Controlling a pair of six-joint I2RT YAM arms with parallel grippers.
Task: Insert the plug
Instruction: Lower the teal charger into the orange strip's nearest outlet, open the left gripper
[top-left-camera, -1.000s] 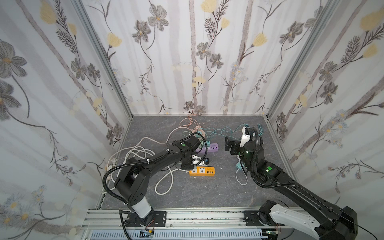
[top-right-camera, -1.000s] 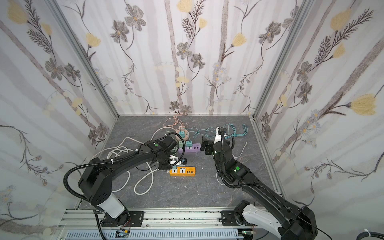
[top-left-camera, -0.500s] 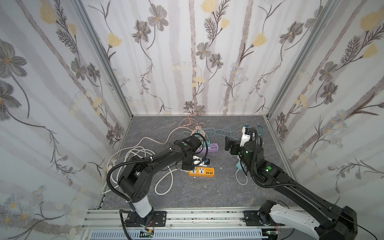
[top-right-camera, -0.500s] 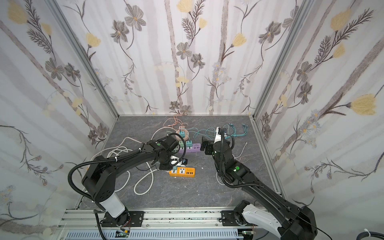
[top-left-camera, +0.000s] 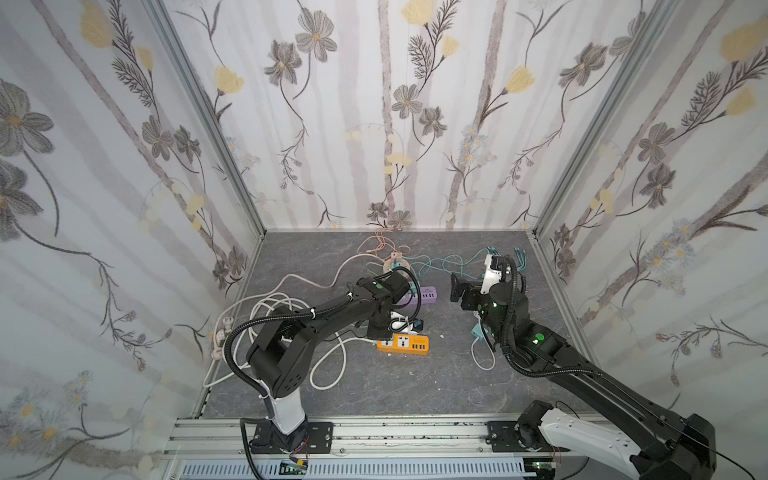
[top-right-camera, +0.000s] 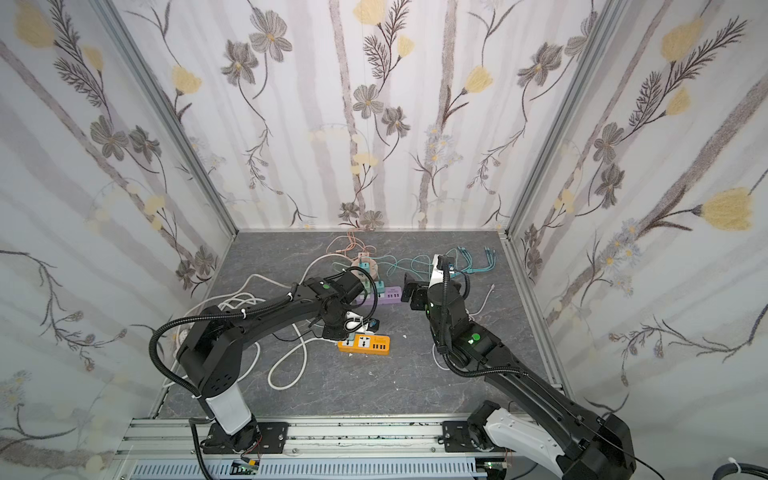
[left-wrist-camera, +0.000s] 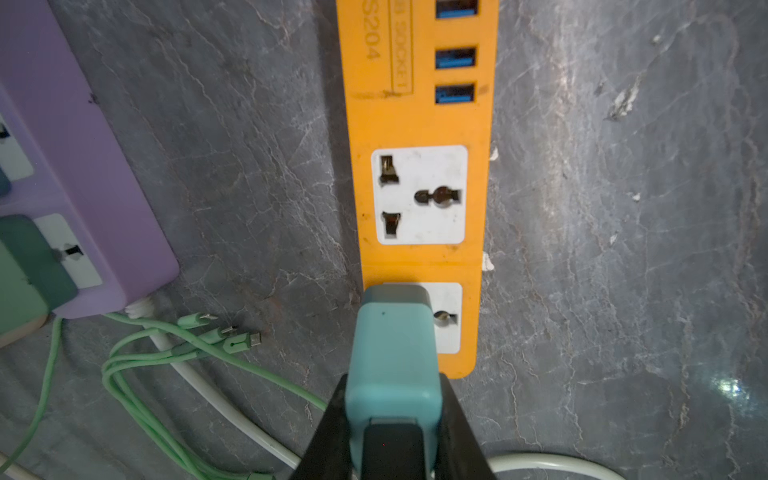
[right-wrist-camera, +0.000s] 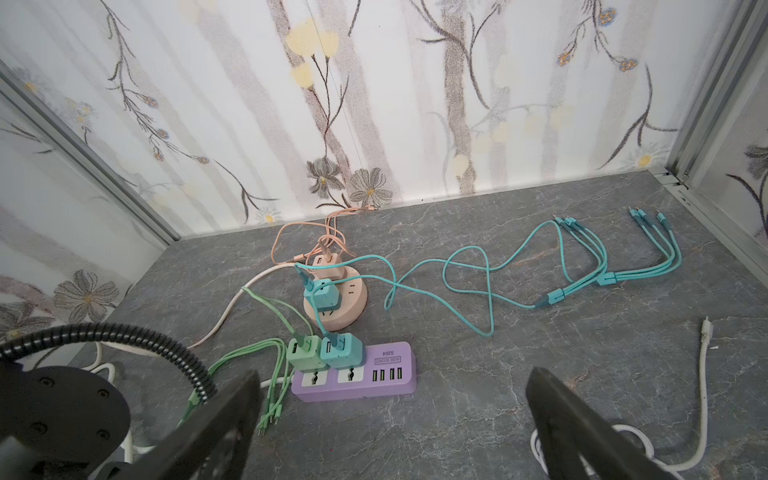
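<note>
My left gripper is shut on a teal plug, its black fingers pressed on both sides. The plug's front end sits over the end socket of the orange power strip, covering about half of its white face. I cannot tell if the pins are in. The neighbouring socket is free. In both top views this gripper points down at the strip's left end. My right gripper hangs open and empty above the floor, right of the strips.
A purple power strip with a green and a teal adapter lies behind the orange one. Further back are a round pink socket hub and teal cables. White cable loops lie at the left. Walls close three sides.
The left arm's elbow has swung a little to the right while its gripper stays at the orange strip. The right arm has not moved.
</note>
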